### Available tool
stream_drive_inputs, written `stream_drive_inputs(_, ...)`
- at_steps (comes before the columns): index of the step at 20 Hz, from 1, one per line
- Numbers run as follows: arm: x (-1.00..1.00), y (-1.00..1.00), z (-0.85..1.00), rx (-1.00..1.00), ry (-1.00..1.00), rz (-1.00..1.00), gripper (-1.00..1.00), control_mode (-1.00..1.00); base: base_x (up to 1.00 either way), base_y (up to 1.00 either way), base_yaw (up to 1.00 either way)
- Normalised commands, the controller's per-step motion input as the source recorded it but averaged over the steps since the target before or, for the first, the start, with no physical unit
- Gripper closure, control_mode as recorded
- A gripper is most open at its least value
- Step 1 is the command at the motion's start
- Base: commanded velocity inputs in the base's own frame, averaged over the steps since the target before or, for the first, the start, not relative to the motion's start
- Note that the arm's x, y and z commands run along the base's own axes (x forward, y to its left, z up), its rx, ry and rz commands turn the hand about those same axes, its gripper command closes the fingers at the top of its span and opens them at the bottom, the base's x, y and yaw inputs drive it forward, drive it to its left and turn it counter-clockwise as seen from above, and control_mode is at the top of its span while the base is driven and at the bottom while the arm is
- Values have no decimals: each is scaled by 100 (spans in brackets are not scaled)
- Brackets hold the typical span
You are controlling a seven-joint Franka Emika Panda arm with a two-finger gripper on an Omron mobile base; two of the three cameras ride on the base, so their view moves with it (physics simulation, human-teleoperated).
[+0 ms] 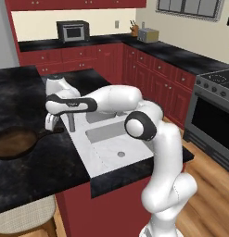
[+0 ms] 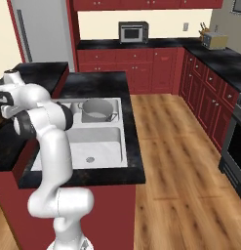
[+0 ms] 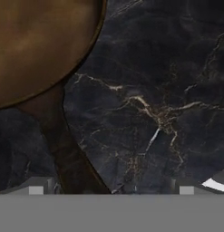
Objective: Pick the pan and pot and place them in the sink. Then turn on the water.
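brown pan on black counter; open end effector above its handle; pot in sink.

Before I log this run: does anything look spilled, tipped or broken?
Nothing stands out. The pot stands upright in the sink; the pan lies flat on the black counter, the open hand above its handle.

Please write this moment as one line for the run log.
pot: in sink, far basin | pan: on counter, not yet picked | end effector: open, above pan handle | water: off
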Motion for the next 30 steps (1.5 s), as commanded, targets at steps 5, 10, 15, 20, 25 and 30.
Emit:
stream_drive_inputs(5,4,13,-23,0,2,1,-100,-100,0,0,0)
stream_drive_inputs(10,-11,0,0,0,0,1,-100,-100,0,0,0)
stream_drive_inputs(15,-14,0,0,0,0,2,-100,-100,0,0,0)
stream_drive_inputs(20,-2,0,-4,0,1,4,-100,-100,0,0,0)
stream_drive_inputs(25,-12,0,-31,0,0,3,-100,-100,0,0,0)
stream_drive_inputs(30,-7,0,-30,0,0,2,-100,-100,0,0,0)
